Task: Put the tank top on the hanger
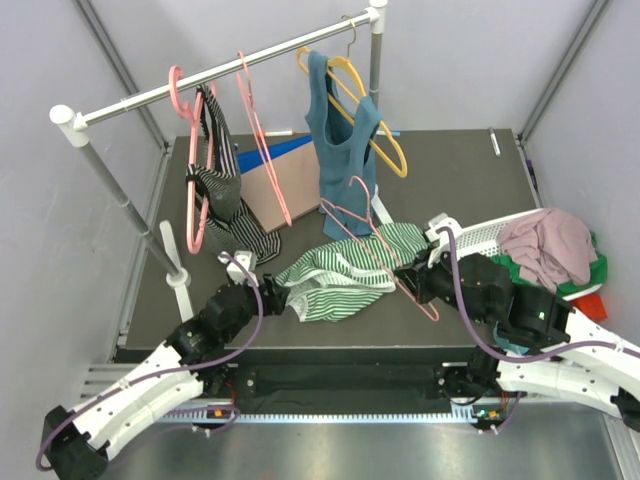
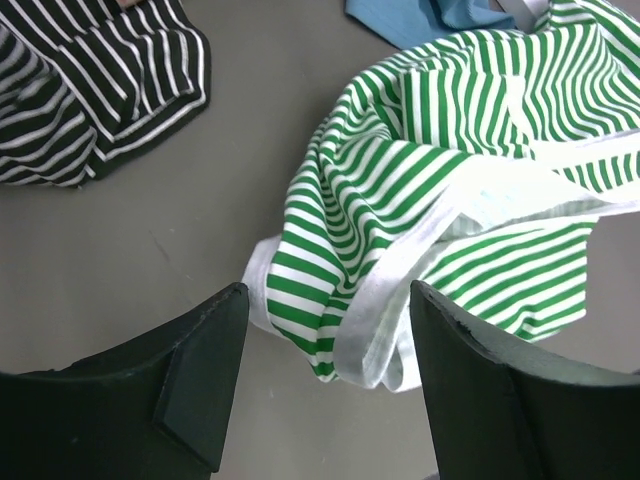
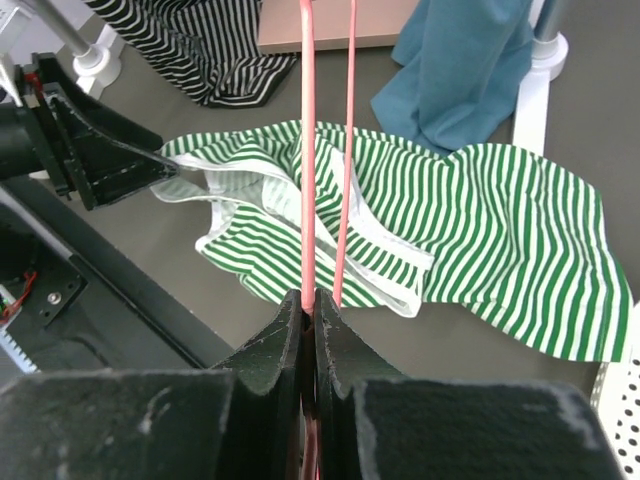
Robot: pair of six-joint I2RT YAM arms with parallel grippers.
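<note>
Tank top lies crumpled by the worktop's front edge, about midway along, between the two claws. Left claw is released, and the top's white-trimmed left end shows between its fingers. Right claw is clenched on the hanger, whose wire crosses over the top. Two more pink hangers and one yellow hanger hang on the rail.

The tank top is striped green-and-white, the hanger coloured pink, the garment beyond the left gripper striped black-and-white.
</note>
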